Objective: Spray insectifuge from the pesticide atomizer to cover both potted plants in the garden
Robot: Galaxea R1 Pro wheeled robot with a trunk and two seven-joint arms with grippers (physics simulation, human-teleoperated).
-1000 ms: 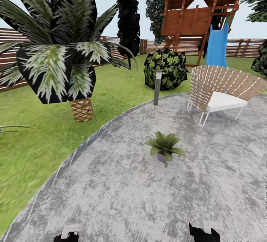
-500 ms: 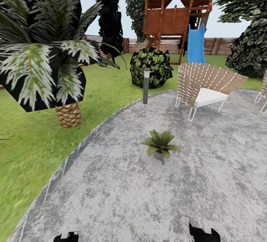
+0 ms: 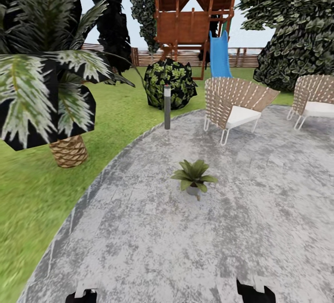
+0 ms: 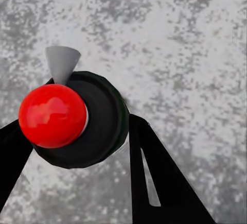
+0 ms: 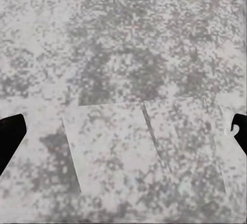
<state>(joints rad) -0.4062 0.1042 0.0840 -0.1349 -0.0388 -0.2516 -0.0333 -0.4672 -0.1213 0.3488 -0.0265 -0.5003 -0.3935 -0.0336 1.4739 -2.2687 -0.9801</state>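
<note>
I read the left gripper [image 4: 77, 147] as pinched on the pesticide atomizer [image 4: 82, 126]: its dark round body sits between the two black fingers [image 4: 154, 177], with a red-lit cap and a grey nozzle cone at its top (seen end-on in the left wrist view). Below it lies mottled grey patio [image 4: 180, 38]. The right gripper [image 5: 123, 131] is spread wide, holding nothing, its fingertips at the picture's edges over the same paving. From the head view, one potted plant [image 3: 193, 177] stands on the patio [image 3: 139, 238], well ahead of both grippers, roughly between them. Further beyond it are a bollard light [image 3: 167, 106] and two woven chairs [image 3: 234, 106].
</note>
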